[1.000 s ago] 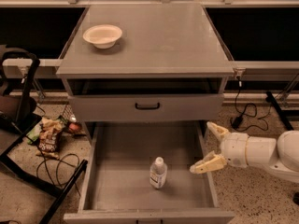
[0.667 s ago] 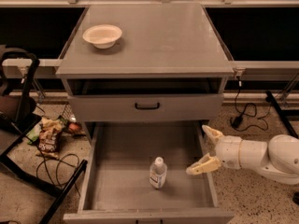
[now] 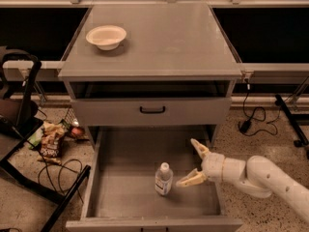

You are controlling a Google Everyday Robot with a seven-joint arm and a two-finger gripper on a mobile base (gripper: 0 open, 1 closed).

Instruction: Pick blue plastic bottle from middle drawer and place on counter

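Progress? Barely any: small clear plastic bottle (image 3: 163, 179) stands in the deep grey metal drawer (image 3: 120, 187), cream claw (image 3: 186, 162) spread wide just beside it, gripping nothing; grab and lift to the grey cabinet-top surface (image 3: 169, 42) both left.

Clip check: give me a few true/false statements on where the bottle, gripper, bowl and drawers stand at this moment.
1. The blue plastic bottle is inside the pulled-out middle drawer. True.
2. The gripper is shut on the bottle. False: it is open, over the drawer beside the bottle, not closed around it.
3. A cream bowl sits on the counter. True.
4. The drawer front with the black handle is pulled out. False: it is closed; only the drawer below it is open.
5. The bottle stands on the counter. False: it is in the drawer.
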